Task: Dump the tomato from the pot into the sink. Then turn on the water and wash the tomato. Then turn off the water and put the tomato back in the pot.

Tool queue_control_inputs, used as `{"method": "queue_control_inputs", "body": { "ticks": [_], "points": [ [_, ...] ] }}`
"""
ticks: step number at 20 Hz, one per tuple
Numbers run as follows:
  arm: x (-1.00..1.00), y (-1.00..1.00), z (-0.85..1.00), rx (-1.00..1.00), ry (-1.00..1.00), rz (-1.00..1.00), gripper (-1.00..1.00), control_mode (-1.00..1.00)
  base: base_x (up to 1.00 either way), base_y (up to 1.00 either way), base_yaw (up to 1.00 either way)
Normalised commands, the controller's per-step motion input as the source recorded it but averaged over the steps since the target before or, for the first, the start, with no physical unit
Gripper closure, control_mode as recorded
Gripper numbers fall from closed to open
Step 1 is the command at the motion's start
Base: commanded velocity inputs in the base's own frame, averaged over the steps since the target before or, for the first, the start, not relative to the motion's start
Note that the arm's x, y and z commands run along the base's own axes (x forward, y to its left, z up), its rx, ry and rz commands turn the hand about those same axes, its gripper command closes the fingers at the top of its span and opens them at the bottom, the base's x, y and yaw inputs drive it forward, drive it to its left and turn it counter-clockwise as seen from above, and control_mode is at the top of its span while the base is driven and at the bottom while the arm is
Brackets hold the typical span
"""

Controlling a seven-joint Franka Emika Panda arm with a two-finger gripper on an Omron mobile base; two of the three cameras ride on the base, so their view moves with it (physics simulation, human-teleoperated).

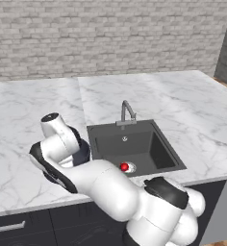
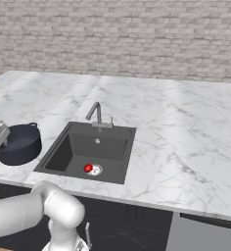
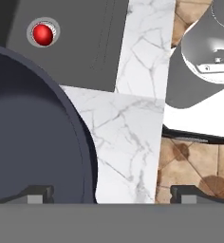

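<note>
Hand view has the gripper (image 3: 111, 194) spread wide and holding nothing, the pot (image 3: 33, 137) rim passing between its fingertips. At eleven o'clock from it, well apart, the tomato (image 3: 42, 33) sits on the sink (image 3: 80, 57) drain.

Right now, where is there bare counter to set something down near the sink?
Right of the sink, the marble counter is bare to the edge, as is the strip behind the faucet. The left is crowded: the pot and the arm sit there. The tomato occupies the drain.
</note>
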Motion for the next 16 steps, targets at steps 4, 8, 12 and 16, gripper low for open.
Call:
{"method": "queue_control_inputs", "body": {
  "ticks": [4,8,12,16],
  "points": [
    [-0.13,-0.24,0.72,0.12,0.0,0.0,-1.0,-1.0,0.0,0.0,0.0],
    [-0.38,-0.41,0.85,0.13,0.04,-0.04,-1.0,-1.0,0.0,0.0,0.0],
    [-0.51,-0.8,0.76,0.18,0.02,-0.15,-1.0,-1.0,0.0,0.0,0.0],
    [-0.49,-1.0,0.59,0.29,0.0,-0.18,-1.0,-1.0,0.0,0.0,0.0]
  ]
}}
